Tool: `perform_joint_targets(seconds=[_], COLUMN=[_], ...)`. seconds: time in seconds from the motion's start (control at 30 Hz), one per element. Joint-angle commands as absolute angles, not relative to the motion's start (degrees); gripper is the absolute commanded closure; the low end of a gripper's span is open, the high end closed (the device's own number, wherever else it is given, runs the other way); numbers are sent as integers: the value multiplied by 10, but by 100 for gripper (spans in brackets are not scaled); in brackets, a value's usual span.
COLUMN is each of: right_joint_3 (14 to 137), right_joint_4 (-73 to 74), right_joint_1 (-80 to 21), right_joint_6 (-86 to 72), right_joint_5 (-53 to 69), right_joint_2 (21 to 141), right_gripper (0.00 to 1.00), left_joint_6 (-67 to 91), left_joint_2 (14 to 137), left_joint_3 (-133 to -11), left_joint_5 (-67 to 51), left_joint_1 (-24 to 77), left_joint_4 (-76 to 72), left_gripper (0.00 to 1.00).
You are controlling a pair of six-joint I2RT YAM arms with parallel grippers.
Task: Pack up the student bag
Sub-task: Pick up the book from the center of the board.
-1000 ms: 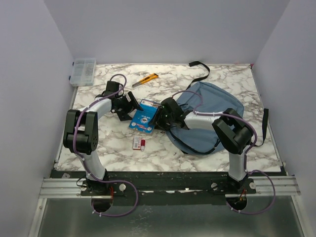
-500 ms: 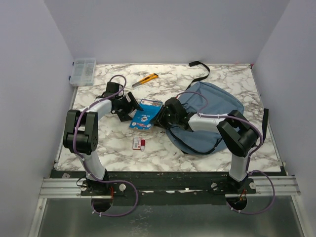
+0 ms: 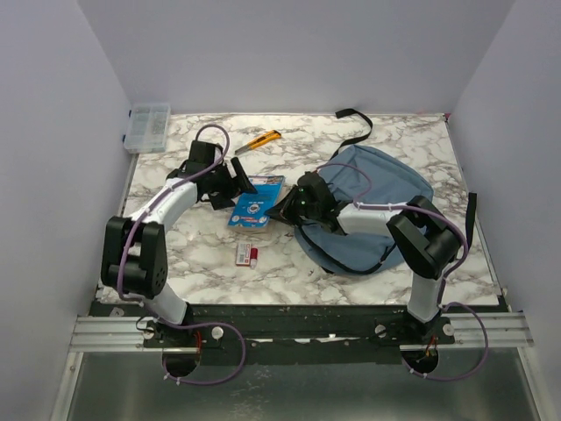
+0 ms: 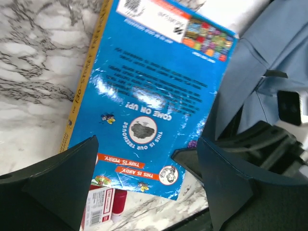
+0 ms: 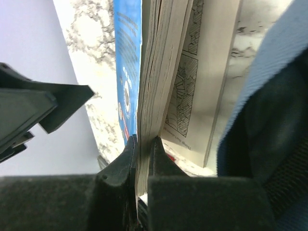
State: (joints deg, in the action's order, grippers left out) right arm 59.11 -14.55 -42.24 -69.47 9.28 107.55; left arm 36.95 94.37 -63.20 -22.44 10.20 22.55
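The student bag [image 3: 372, 206] is a dusty-blue backpack lying at the right of the table; its fabric also shows in the right wrist view [image 5: 269, 120] and in the left wrist view [image 4: 255, 57]. A blue-covered book [image 3: 257, 202] lies just left of it. My right gripper [image 3: 289, 207] is shut on the book's right edge, clamping the cover and a wad of pages [image 5: 144, 149], so that edge is raised and the lower pages [image 5: 202, 86] hang open. My left gripper [image 3: 237, 181] is open at the book's far left side, its fingers [image 4: 57, 187] astride the cover [image 4: 149, 96], holding nothing.
A small red and white packet [image 3: 248, 254] lies near the book's front corner, also in the left wrist view [image 4: 103, 207]. A yellow utility knife [image 3: 261, 140] lies at the back. A clear plastic box [image 3: 147, 127] stands at the back left corner. Black bag straps [image 3: 355, 127] trail toward the back.
My right gripper has lifted the book's right edge, so the book looks narrower from above. My left arm has stretched out and its gripper risen slightly.
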Motion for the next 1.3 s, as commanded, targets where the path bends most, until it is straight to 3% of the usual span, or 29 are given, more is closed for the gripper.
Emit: perform_joint_targets(seconds=[0.0, 0.33, 0.43, 0.63, 0.77, 0.97, 1.27], right_joint_3=[597, 518, 496, 463, 444, 432, 368], right_joint_4=[-238, -467, -528, -629, -696, -737, -757], right_joint_1=[-402, -343, -338, -338, -338, -338, -356], right_joint_6=[-711, -828, -865, -937, -986, -1011, -979], right_joint_5=[166, 284, 292, 293, 293, 290, 212], right_joint_2=[1044, 1003, 991, 979, 979, 973, 923], right_gripper=[100, 99, 99, 99, 99, 99, 99], left_joint_6=[293, 270, 328, 460, 490, 587, 640], left_joint_2=[840, 669, 609, 510, 501, 505, 496], left_joint_3=[-642, -635, -599, -502, -465, -381, -361], left_joint_5=[-103, -68, -56, -142, -202, -312, -196], left_joint_1=[126, 132, 124, 105, 103, 115, 198], left_joint_4=[250, 247, 243, 186, 141, -43, -94], left_gripper=[14, 15, 11, 9, 9, 10, 21])
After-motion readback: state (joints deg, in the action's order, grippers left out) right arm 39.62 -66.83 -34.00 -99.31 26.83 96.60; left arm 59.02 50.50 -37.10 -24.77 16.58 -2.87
